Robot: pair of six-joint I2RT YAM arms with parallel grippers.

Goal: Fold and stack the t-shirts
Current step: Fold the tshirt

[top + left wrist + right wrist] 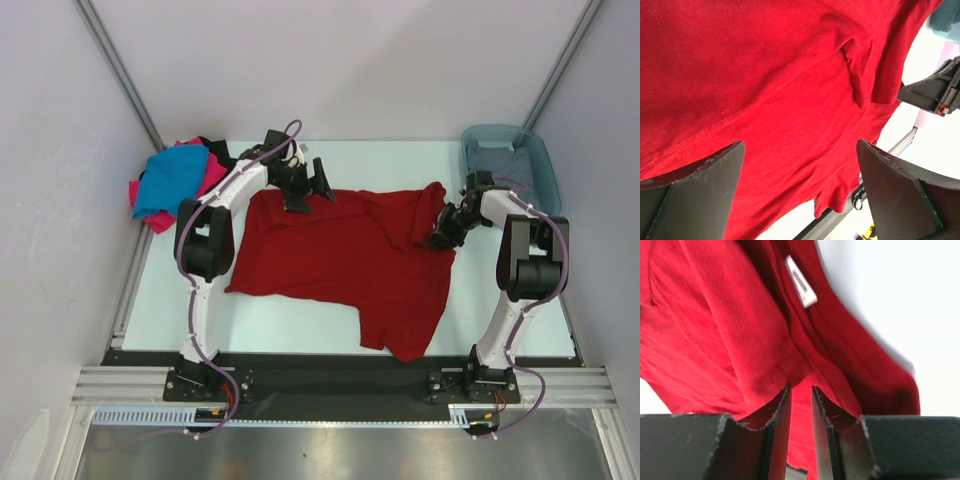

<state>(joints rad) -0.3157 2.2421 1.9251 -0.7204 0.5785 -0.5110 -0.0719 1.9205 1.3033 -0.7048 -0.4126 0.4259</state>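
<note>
A dark red t-shirt point(340, 260) lies spread over the middle of the table, with its far right part bunched. My right gripper point(440, 238) is at the shirt's right edge, slightly open just over the red cloth point(715, 315), which shows between the narrow jaws point(801, 390). A white label point(801, 287) shows just beyond them. My left gripper point(308, 190) hovers wide open over the shirt's far left edge. Only red cloth point(765, 75) lies under its gap point(800, 145). A bright blue t-shirt point(165, 185), a hot pink one point(212, 172) and a black one point(214, 150) are heaped at the back left.
A teal plastic tub point(540, 165) stands at the back right with grey cloth point(495, 160) inside, close behind my right arm. Grey walls close in both sides. A black strip and metal rail point(340, 385) run along the near table edge.
</note>
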